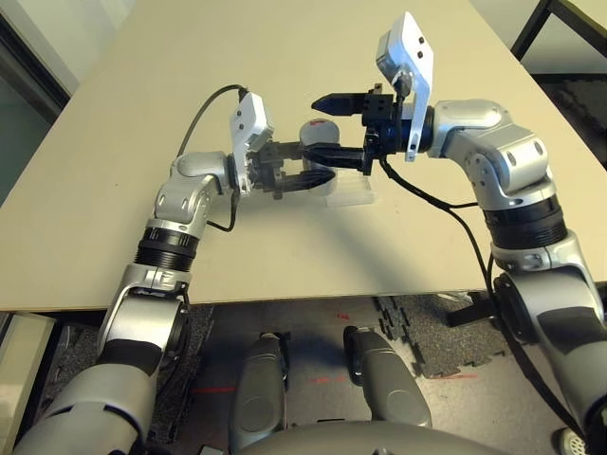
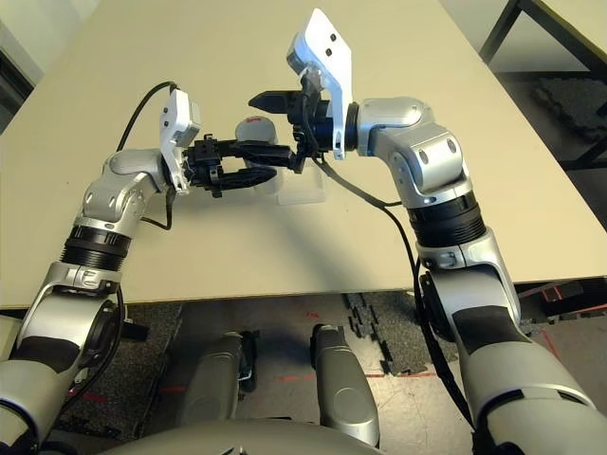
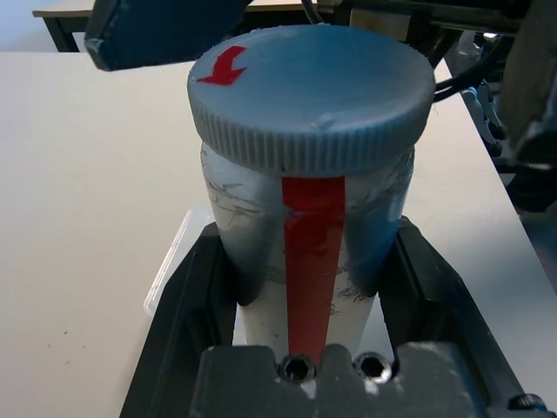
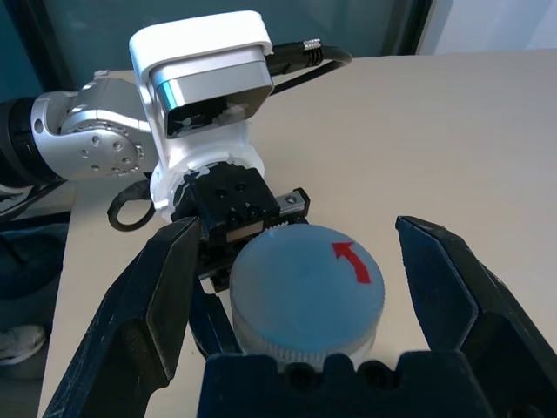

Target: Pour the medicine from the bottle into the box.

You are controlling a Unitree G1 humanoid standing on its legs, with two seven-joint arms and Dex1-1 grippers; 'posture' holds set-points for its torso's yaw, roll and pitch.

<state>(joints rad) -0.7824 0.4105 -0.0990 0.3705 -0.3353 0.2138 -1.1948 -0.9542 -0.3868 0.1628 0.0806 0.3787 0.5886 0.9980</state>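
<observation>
Holding the bottle [image 3: 305, 226] level above the table [image 1: 142, 171] — left gripper [image 1: 302, 173] clamped on its body, cap [image 4: 306, 294] on and facing the right gripper [image 4: 305, 296]. Right fingers [image 4: 139, 305] spread wide on either side of the cap, not touching it. Box [image 1: 353, 194] on the table just beneath both grippers — contents not discernible.

Pale beige bench [image 1: 142, 190] under even light. Past its near edge, dark floor [image 1: 427, 360] with black interlocking foam mats [image 1: 417, 327]. A dark-framed table [image 1: 560, 24] stands beyond the far right corner.
</observation>
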